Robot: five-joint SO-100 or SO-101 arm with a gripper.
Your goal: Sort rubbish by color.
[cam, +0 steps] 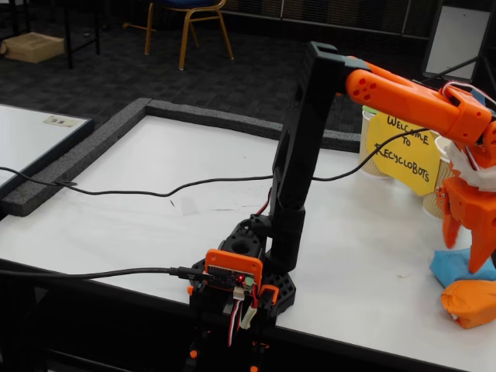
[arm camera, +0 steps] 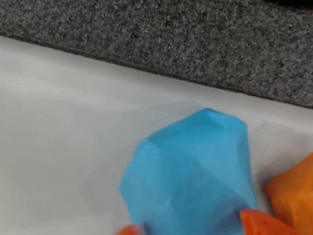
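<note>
The white table (cam: 139, 186) is bordered by a grey foam edge (cam: 209, 118). In the fixed view the orange arm (cam: 403, 97) reaches toward three o'clock, where the gripper (cam: 465, 256) is lowered with its fingers spread on either side of the blue lump (cam: 453, 269). The orange lump (cam: 469, 302) lies just beside it at five o'clock. In the wrist view the blue lump (arm camera: 190, 181) is seen between orange fingertips (arm camera: 264, 223).
</note>
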